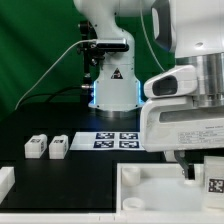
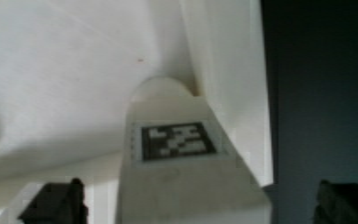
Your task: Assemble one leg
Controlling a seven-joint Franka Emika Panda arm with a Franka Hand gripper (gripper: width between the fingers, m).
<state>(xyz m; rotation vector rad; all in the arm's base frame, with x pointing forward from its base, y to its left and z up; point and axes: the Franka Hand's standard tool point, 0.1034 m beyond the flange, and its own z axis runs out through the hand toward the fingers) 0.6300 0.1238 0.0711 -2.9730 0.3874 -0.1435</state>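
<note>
One leg (image 2: pixel 179 150), a white peg with a black-and-white marker tag, stands between my fingers in the wrist view, against the white tray's inner wall (image 2: pixel 69 90). My gripper (image 2: pixel 199 205) is open, with a gap showing on each side of the leg. In the exterior view the gripper (image 1: pixel 200 172) hangs low over the tray's (image 1: pixel 150 195) right end, with the tagged leg (image 1: pixel 213 184) just under it. Two more legs (image 1: pixel 37 147) (image 1: pixel 58 147) lie side by side on the dark table at the exterior view's left. I cannot tell whether the leg sits in a corner socket.
The marker board (image 1: pixel 118 139) lies flat in front of the robot base (image 1: pixel 112 85). A white part (image 1: pixel 5 181) shows at the lower left edge of the exterior view. The tray's raised rim runs along the front.
</note>
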